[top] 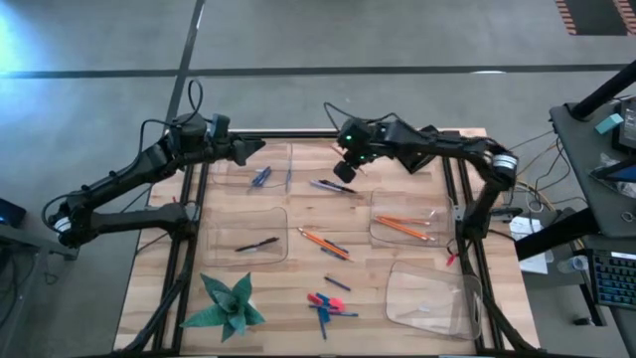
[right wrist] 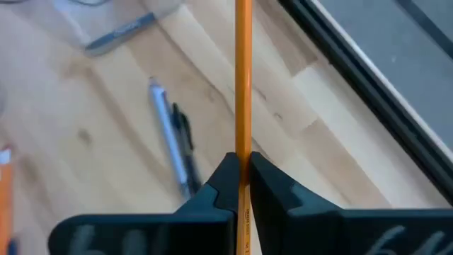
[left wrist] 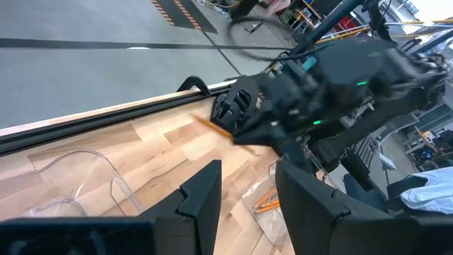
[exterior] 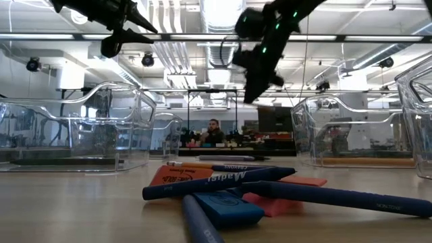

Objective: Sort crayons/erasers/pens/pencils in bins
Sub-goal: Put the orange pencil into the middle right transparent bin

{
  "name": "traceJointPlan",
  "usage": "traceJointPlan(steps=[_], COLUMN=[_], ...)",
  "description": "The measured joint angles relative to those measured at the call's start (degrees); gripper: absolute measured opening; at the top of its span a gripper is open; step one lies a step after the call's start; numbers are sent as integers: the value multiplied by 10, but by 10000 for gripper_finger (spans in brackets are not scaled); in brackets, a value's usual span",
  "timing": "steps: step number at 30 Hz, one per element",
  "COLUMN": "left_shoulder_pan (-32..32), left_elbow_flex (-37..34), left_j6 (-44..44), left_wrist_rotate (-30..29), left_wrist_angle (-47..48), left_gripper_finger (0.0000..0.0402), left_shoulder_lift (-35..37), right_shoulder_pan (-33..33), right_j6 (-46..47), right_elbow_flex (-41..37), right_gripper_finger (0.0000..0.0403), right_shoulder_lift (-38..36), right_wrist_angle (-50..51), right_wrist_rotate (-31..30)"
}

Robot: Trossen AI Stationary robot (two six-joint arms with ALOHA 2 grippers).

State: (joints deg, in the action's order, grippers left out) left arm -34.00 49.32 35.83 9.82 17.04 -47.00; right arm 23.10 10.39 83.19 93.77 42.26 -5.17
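Observation:
My right gripper (right wrist: 243,177) hangs above the table's far middle, shut on an orange pencil (right wrist: 243,71); the left wrist view shows the pencil (left wrist: 212,127) sticking out of it. Below it lie a silver pen and a dark pen (right wrist: 170,142). My left gripper (left wrist: 248,205) waits open and empty over the far left bin (top: 248,169), which holds blue pens. The right bin (top: 407,221) holds orange pencils, the left middle bin (top: 243,236) a black pen. Two loose pencils (top: 323,242) lie at the table's middle; erasers and blue sticks (top: 328,301) lie near the front. My right gripper pinches the pencil's orange shaft (right wrist: 243,145) between its two fingers. The fingers slant down from above, and the pencil runs on past their free ends. The pencil is lifted clear of the table and of the pens below it.
A fourth clear bin (top: 432,293) stands at the near right. A green folded-paper plant (top: 229,303) sits at the near left. A black frame rail (top: 298,134) runs along the far edge, and dark rails run down both sides. Bare wood shows between the bins.

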Motion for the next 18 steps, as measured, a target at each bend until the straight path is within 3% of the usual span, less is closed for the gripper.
traceJointPlan(steps=[9,18], left_shoulder_pan=[0,0], left_elbow_flex=[0,0], left_j6=[-2,-1], left_wrist_rotate=[0,2], left_wrist_angle=[0,0], left_gripper_finger=[121,121], left_shoulder_lift=[0,0], right_shoulder_pan=[-73,-209], right_j6=[24,148], right_elbow_flex=[-23,-108], right_gripper_finger=[13,13], right_shoulder_lift=[-135,-239], right_wrist_angle=[116,166], right_wrist_rotate=[0,1])
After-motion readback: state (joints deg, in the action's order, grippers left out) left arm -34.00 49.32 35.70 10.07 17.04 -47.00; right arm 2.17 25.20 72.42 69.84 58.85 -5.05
